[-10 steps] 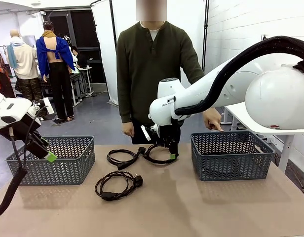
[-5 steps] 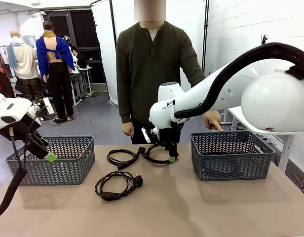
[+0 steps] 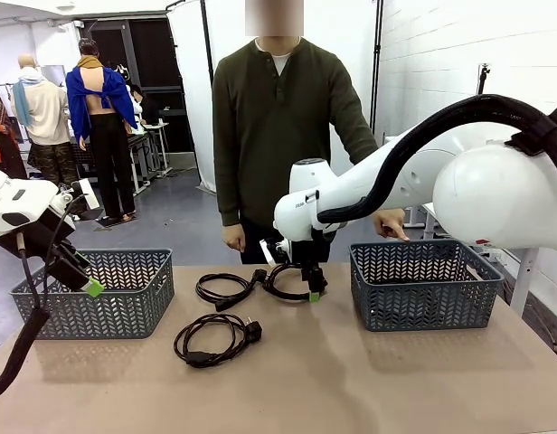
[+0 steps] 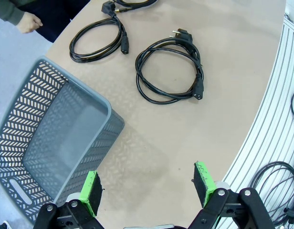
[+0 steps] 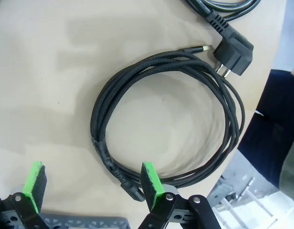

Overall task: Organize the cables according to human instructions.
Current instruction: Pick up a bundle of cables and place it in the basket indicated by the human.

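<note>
Three cables, coiled black loops with plugs, lie on the tan table: one nearest me (image 3: 252,332), one left of centre (image 3: 206,294), one at the far centre (image 3: 271,287). My right gripper (image 3: 312,289) hangs open just over that far loop. In the right wrist view its green pads (image 5: 152,181) straddle the near left arc of the coil (image 5: 233,119), without touching it. My left gripper (image 3: 80,274) is open, raised over the left basket (image 3: 125,312). The left wrist view has its gripper (image 4: 147,187) above table and basket (image 4: 23,138), with two coils (image 4: 200,78), (image 4: 122,42) beyond.
A second grey basket (image 3: 423,312) stands at the right. The person stands at the far edge, one hand (image 3: 390,224) held out above that right basket, the other (image 3: 233,237) hanging near the table edge. An aluminium rail with loose wires (image 4: 276,143) runs along the table side.
My right arm has sunk a little and its gripper has come slightly lower over the far coil. The left arm, the cables and the person's hands have stayed put.
</note>
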Controlling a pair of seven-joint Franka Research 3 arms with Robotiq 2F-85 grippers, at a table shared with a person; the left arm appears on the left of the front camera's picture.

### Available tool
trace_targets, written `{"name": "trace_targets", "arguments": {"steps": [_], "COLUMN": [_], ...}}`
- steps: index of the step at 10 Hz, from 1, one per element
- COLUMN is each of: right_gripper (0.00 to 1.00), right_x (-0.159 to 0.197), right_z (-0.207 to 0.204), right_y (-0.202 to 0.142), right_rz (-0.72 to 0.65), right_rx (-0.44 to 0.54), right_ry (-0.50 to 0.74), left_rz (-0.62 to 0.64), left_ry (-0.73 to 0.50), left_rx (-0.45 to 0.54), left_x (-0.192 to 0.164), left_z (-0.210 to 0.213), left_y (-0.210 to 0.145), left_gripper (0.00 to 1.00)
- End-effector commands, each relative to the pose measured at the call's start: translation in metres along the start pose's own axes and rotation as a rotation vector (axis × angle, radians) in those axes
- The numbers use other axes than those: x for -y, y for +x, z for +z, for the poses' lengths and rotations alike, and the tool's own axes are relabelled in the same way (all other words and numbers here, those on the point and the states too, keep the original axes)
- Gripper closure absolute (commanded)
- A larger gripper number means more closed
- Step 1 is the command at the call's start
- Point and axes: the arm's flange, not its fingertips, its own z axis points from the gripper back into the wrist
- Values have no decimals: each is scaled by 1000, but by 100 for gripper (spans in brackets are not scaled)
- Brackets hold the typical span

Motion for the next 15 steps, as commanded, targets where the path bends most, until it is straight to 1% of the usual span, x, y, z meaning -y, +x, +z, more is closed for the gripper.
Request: {"name": "trace_targets", "arguments": {"steps": [1, 9, 12, 13, 14, 15], "right_gripper": [0, 0, 0, 6, 19, 38], "right_x": [11, 28, 30, 29, 29, 29], "right_z": [-3, -20, -23, -25, -25, -24], "right_y": [4, 2, 3, 2, 2, 2], "right_rz": [-5, 4, 2, 1, 1, 1], "right_rx": [4, 29, 15, 15, 19, 25], "right_ry": [15, 109, 130, 138, 135, 130], "left_rz": [14, 14, 14, 14, 14, 14], "left_ry": [-9, -9, -9, -9, -9, -9], "left_rx": [7, 7, 7, 7, 7, 7], "left_x": [1, 1, 1, 1, 1, 1], "left_z": [0, 0, 0, 0, 0, 0], "left_y": [-1, -1, -1, -1, -1, -1], "left_gripper": [0, 0, 0, 0, 0, 0]}}
